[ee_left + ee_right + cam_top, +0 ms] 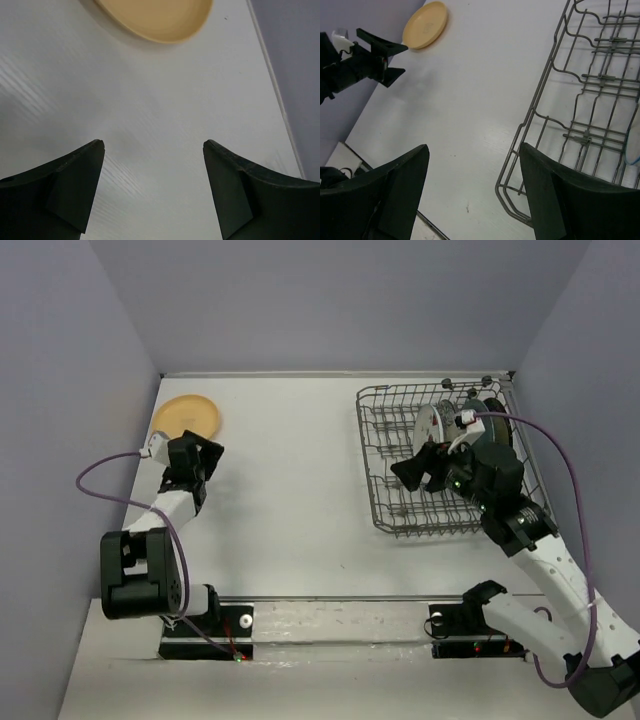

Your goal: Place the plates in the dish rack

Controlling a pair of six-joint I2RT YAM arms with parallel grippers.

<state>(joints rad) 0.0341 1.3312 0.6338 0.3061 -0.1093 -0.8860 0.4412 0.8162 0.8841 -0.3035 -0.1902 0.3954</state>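
both arms look alike: white tube links between chunky black joint housings. the left arm (pixel 168 508) trails a thin purple cable (pixel 100 463) from a small white wrist block (pixel 156 448). the right arm (pixel 560 570) carries a longer purple loop (pixel 580 500). each black base (pixel 205 632) shows a round white knob. the fingers (pixel 70 190) are matte black wedges.

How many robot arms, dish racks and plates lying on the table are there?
Robot arms: 2 (left arm, right arm)
Dish rack: 1
Orange-yellow plate on the table: 1
Total: 4
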